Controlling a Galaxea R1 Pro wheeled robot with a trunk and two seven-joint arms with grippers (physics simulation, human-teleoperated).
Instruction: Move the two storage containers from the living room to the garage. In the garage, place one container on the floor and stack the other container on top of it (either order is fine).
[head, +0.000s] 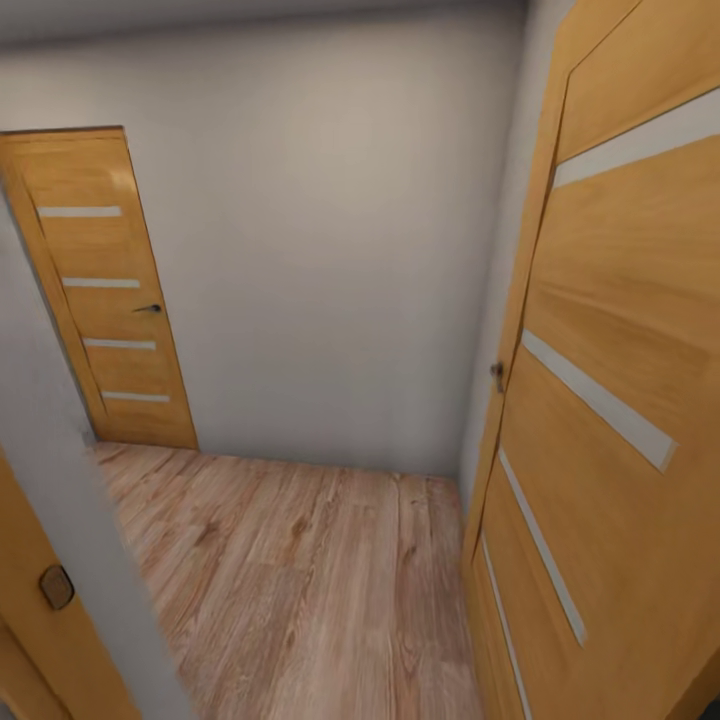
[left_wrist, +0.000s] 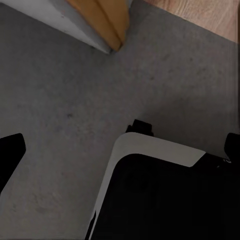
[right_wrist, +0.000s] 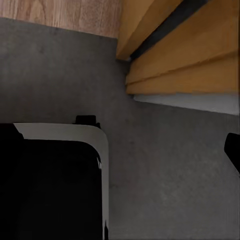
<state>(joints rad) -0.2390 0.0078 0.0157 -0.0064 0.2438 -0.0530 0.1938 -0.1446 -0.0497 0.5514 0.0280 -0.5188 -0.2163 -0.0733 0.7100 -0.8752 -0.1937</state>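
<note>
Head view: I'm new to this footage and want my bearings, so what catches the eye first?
A big open wooden door with pale glass slits looms at the right, very close. A matching shut door stands far left in the grey-white wall, with wood-plank flooring between. In the wrist views, grey concrete floor meets those planks at the door frame.
</note>
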